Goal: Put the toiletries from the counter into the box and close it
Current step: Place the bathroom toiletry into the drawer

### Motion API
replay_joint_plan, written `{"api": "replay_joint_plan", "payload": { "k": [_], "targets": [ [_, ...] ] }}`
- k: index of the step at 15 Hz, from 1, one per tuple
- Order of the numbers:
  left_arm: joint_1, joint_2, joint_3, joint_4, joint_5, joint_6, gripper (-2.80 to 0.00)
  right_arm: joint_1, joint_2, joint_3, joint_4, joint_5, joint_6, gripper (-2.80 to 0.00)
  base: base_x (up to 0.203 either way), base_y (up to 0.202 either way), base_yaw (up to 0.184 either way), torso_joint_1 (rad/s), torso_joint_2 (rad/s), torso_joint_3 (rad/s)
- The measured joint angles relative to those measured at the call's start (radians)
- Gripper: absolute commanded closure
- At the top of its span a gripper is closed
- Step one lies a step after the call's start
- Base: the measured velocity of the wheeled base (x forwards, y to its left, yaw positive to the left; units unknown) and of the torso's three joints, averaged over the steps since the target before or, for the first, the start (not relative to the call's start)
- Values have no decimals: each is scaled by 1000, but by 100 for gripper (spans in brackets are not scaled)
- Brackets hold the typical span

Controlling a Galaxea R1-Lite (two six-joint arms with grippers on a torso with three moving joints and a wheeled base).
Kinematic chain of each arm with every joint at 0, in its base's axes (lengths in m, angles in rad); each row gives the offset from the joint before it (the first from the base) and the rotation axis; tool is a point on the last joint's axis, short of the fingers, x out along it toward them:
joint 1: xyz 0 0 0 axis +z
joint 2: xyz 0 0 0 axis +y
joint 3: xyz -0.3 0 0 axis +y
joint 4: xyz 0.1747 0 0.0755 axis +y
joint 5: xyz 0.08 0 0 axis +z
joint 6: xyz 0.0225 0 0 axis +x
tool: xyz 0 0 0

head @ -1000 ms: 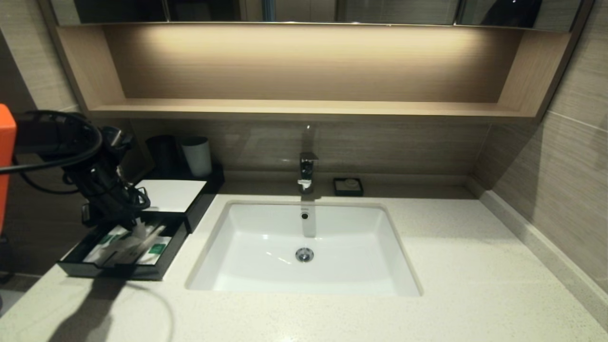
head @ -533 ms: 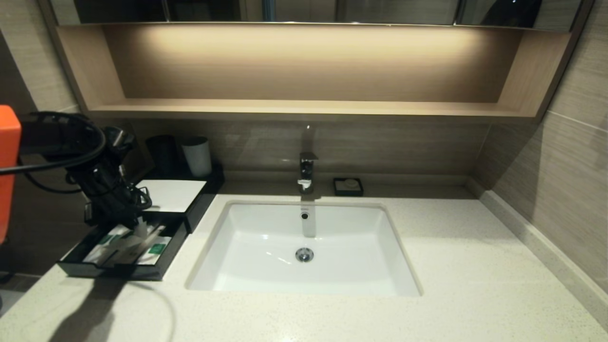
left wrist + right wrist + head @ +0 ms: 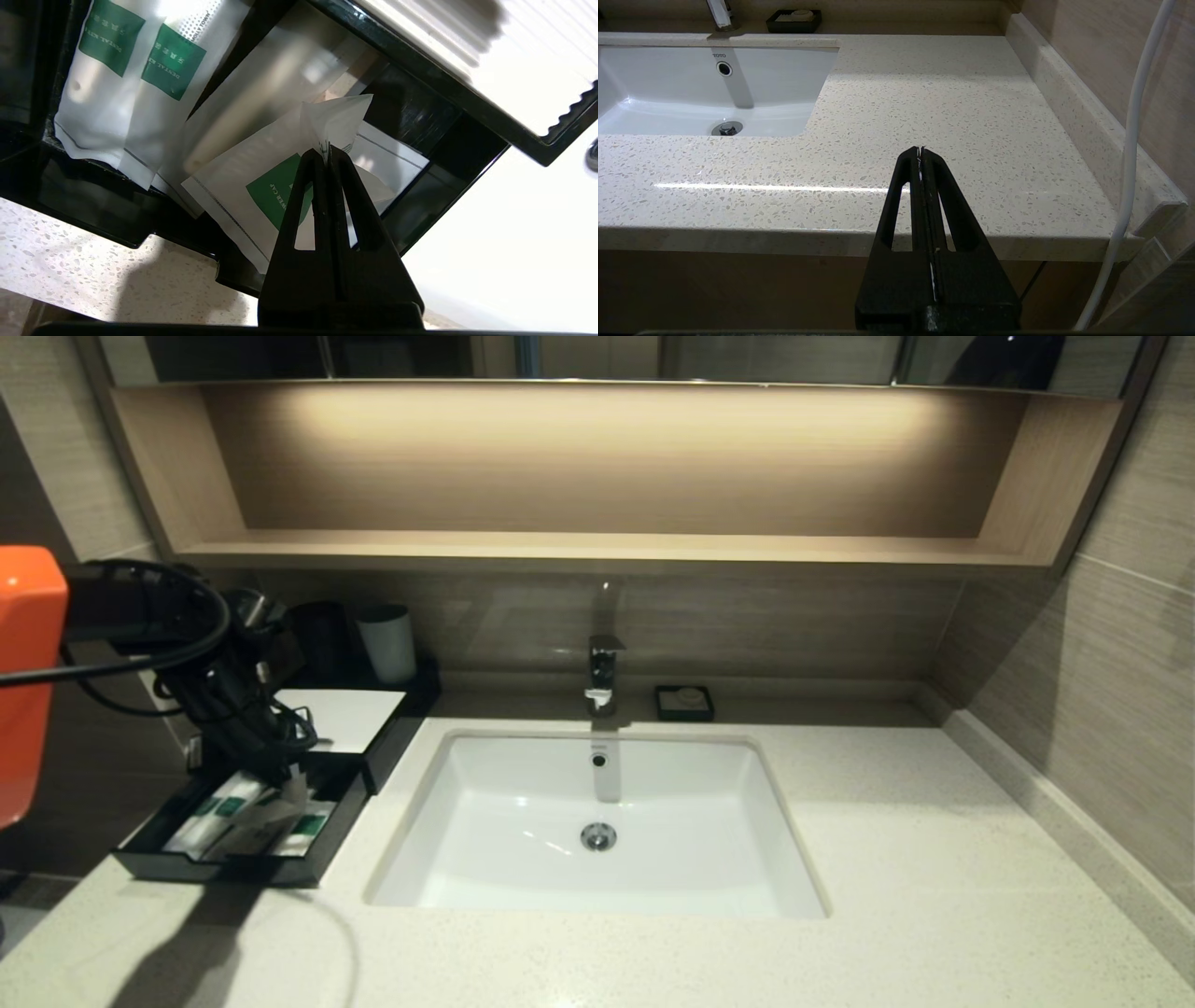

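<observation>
Left pincer is clamped on a corner of the short wide sachet; since a second ago you've shifted it slightly toward the drawer's sink-side edge, sachet now low inside. Three slim sachets lie in already. Next, probably: release, push drawer shut. Right pincer parked, closed, at the table's front edge.
</observation>
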Motion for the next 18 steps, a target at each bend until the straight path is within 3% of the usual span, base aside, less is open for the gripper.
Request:
{"api": "replay_joint_plan", "payload": {
  "k": [5,18],
  "targets": [
    [-2,5,3,7,2,49,0,0,0,0,0,0,-1,0,0,0,0,0,0,0],
    [8,35,6,6,2,69,0,0,0,0,0,0,-1,0,0,0,0,0,0,0]
  ]
}}
